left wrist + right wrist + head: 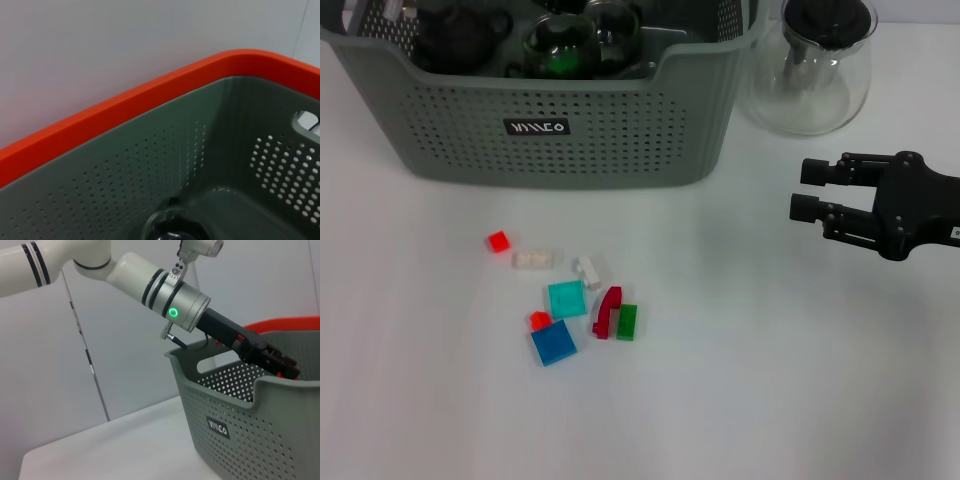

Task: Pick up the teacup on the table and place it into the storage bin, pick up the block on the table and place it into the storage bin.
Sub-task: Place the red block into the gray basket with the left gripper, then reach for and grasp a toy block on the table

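Found the right gripper [798, 190] with jaws parted and empty, off to the right of the storage bin [560, 140], in front of a glass jug [812, 75] that stood beside the bin. Saw the left gripper [286, 369] reaching over the bin's rim; could not tell its hold. Noted a glass teacup [560, 45] inside the bin. Spotted small blocks [566, 298] scattered on the table [800, 380] before the bin's labelled wall.

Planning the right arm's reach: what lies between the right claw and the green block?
Only bare white table between the right claw and the green block, per the head view.
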Available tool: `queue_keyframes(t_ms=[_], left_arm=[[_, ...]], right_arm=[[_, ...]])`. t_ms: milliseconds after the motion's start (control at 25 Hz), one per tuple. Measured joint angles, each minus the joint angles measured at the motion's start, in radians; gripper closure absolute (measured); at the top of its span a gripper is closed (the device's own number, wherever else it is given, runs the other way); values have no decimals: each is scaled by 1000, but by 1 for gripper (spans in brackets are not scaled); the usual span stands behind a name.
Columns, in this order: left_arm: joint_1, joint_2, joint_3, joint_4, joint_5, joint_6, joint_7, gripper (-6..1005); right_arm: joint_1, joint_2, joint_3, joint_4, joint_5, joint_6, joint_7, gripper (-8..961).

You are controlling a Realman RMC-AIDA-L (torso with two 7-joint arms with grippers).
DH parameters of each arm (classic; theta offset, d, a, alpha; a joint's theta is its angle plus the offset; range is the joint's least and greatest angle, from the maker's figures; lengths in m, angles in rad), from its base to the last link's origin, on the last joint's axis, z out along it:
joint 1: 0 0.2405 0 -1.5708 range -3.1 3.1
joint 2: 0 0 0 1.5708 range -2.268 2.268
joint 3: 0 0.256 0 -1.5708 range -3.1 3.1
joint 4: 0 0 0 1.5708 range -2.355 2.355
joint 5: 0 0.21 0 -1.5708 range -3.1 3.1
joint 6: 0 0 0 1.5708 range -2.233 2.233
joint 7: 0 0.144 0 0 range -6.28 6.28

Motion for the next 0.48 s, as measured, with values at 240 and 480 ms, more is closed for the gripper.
queue_keyframes(t_ms=[240, 480], left_arm=[[20, -10, -23, 48, -29, 12, -3, 504], [175, -20, -101, 219, -321, 124, 56, 406]], right_arm=[[0, -2, 0, 0, 0, 1, 0, 448], [-1, -2, 2, 0, 0, 2, 0, 448]])
